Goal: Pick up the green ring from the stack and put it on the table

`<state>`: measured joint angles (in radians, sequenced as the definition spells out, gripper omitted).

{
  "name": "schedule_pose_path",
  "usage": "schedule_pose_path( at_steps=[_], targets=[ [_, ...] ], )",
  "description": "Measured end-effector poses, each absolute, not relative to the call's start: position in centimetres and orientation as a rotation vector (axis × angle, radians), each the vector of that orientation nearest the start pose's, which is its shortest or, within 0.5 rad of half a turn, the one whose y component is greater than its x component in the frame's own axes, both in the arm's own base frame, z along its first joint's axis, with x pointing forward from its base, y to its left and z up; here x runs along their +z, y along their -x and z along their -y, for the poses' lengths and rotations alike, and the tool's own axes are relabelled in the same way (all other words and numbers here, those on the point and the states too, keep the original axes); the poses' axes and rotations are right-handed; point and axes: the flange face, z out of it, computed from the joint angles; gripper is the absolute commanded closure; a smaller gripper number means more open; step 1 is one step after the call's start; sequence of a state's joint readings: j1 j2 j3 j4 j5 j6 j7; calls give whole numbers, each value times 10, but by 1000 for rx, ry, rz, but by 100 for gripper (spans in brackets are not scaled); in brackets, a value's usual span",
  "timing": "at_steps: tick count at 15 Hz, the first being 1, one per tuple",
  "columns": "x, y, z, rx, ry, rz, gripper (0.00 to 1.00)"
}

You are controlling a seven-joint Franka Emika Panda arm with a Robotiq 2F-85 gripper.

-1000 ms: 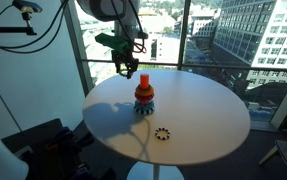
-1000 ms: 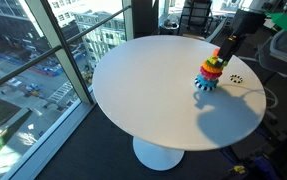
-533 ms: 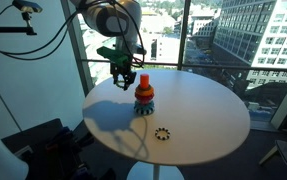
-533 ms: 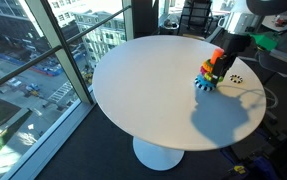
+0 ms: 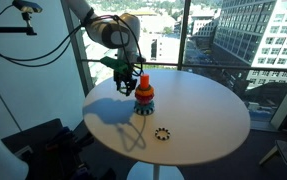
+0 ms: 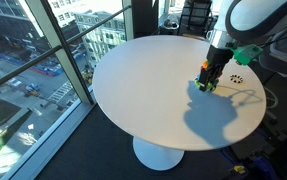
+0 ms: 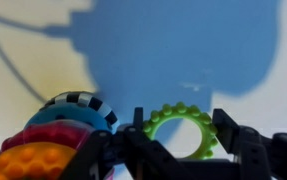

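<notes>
While my tool [image 7: 181, 130] hangs low just beside the stack [image 5: 144, 97], I see its fingers pressed against both sides of the green ring [image 7: 180, 112], held over the shadowed surface [image 7: 233, 50], contact underneath unclear.

The tool [image 7: 180, 122] covers part of the green ring [image 7: 161, 121]; the stack [image 7: 53, 135] is cropped.
</notes>
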<state>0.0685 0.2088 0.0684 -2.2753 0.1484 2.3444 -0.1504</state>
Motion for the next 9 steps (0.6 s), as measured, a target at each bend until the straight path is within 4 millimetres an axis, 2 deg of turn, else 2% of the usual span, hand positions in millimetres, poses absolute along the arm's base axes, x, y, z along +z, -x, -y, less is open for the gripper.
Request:
schedule_pose_path(
  at_steps=[9],
  targets=[
    [213,-535,-77,160,3042,171,56]
  ],
)
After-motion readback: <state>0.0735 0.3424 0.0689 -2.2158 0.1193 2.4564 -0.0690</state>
